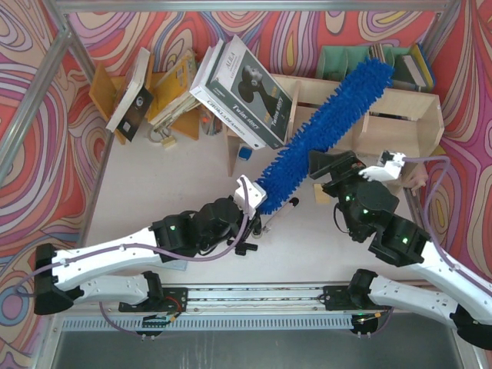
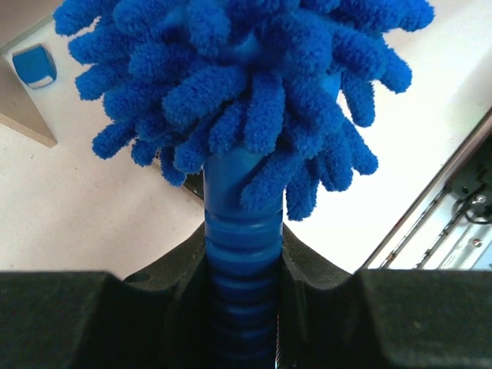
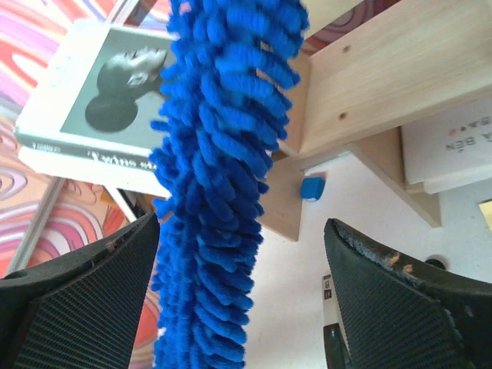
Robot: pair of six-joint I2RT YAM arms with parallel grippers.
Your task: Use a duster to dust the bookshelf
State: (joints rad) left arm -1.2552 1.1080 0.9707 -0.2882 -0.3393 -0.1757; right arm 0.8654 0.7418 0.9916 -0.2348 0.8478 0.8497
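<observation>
Blue microfibre duster (image 1: 330,127) looks light and floppy, slanting toward one o'clock across the bookshelf (image 1: 407,104); left gripper (image 2: 244,261) clamps its stiff ribbed handle (image 2: 242,231), the best hold, while right gripper (image 3: 238,231) gapes open around the fluff

Duster (image 1: 330,123): bright-blue fluffy cloth strands, soft, matt.
Duster handle (image 2: 242,246): blue plastic, ribbed, faint sheen.
Bookshelf (image 3: 384,84): bare pale wood, matt, grain and knots showing.
Right jaws: black, finely textured, matt.
Worktop (image 1: 154,192): white, smooth, matt.
</observation>
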